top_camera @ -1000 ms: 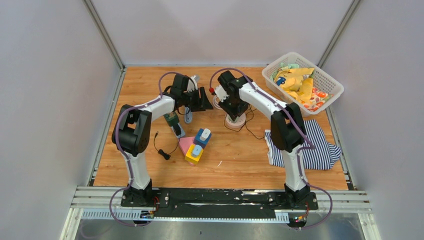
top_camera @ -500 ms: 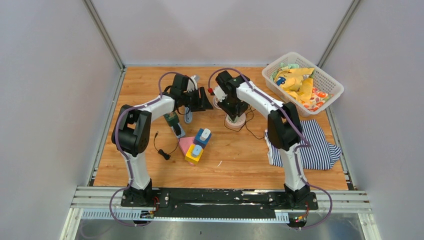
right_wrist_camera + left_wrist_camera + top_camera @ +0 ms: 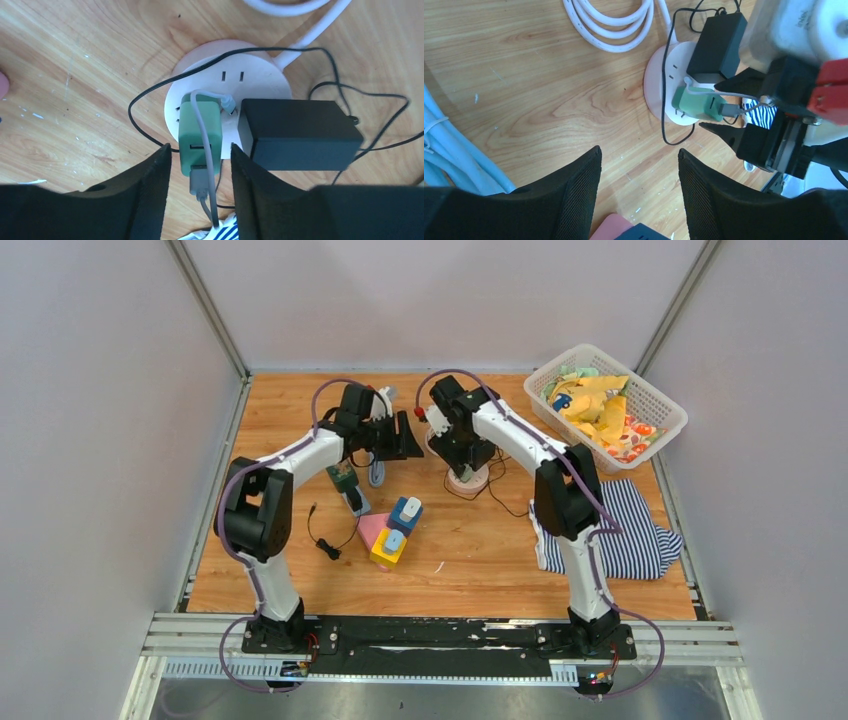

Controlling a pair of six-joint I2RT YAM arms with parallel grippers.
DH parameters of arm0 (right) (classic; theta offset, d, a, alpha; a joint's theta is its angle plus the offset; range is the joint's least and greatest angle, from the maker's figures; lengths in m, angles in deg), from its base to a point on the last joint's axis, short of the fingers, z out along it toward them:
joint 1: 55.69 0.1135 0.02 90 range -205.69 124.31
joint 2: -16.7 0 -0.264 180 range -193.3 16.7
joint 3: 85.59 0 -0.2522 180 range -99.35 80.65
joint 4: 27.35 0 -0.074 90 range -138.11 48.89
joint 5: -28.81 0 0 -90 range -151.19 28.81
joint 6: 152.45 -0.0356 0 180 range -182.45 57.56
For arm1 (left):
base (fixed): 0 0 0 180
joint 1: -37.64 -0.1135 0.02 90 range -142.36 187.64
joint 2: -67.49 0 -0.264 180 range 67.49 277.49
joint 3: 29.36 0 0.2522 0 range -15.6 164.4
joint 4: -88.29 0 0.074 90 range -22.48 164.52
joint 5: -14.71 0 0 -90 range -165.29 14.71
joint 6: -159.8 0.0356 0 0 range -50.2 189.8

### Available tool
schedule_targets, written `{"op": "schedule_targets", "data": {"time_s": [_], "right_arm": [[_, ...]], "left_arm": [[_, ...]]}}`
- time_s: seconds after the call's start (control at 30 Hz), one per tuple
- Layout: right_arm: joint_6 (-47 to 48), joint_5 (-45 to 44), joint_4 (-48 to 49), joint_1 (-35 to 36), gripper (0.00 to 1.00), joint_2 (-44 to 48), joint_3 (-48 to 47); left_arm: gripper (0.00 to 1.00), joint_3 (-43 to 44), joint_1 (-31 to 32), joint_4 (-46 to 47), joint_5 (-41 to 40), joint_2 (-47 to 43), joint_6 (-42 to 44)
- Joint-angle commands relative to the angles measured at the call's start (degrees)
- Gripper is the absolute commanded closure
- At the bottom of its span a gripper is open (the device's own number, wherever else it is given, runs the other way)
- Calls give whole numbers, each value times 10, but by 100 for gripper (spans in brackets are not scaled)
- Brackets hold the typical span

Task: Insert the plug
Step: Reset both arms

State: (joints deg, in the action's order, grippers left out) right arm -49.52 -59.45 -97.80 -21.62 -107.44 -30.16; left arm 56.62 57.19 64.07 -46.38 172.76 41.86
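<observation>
Plug: the green plug [image 3: 200, 132] is a small boxy block of matte plastic with rounded corners. It stands on the face of the socket hub [image 3: 255, 75], and its prongs are out of sight.
Socket hub: a round, smooth white disc with a pinkish rim. It lies flat on the wooden table [image 3: 524, 90], and slot pairs show on its top.
Adapter: the black adapter [image 3: 297, 132] is a larger rectangular brick with a dull finish. It sits on the same hub, just beside the plug.
Leads: a thin white lead [image 3: 214, 212] loops over the plug into a connector at its near end. A thin black cord [image 3: 150, 100] curls around the hub, and a thick glossy white cable [image 3: 614, 30] lies coiled nearby.
Right gripper: the right gripper [image 3: 200, 150] hangs directly over the plug with its black fingers on either side of the plug's near end. The jaws are parted (a sliver of gap shows on each side), so it is not clamping the plug.
Left gripper: the left gripper [image 3: 639, 150] has its jaws spread and holds nothing. It hovers over bare wood, and the hub and plug are off to one side.
</observation>
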Motion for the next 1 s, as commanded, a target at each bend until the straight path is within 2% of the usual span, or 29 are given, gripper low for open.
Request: {"op": "schedule_targets", "data": {"time_s": [0.0,0.1,0.2,0.33,0.37,0.4,0.63,0.8,0.97], "right_arm": [[-17,14,-16,1,45,20,-55],[-22,28,-16,-2,31,58,-55],[-30,39,-15,-3,1,99,-33],[-60,40,16,-4,0,180,43],[-74,33,32,-4,0,204,66],[-88,28,50,-5,0,228,90],[-215,7,196,-2,0,404,281],[-233,0,224,-1,0,499,358],[-273,-16,245,-1,0,580,426]], "left_arm": [[40,31,-1,-41,-12,-36,24],[40,51,-1,-66,-23,-51,36],[38,65,-1,-93,-36,-75,50],[32,72,-1,-124,-43,-136,69],[11,70,-1,-130,-44,-157,74],[2,67,-1,-134,-47,-179,81],[0,9,-1,-136,-63,-335,109],[0,-54,0,-143,-134,-429,103],[0,-121,0,-148,-161,-515,108]]}}
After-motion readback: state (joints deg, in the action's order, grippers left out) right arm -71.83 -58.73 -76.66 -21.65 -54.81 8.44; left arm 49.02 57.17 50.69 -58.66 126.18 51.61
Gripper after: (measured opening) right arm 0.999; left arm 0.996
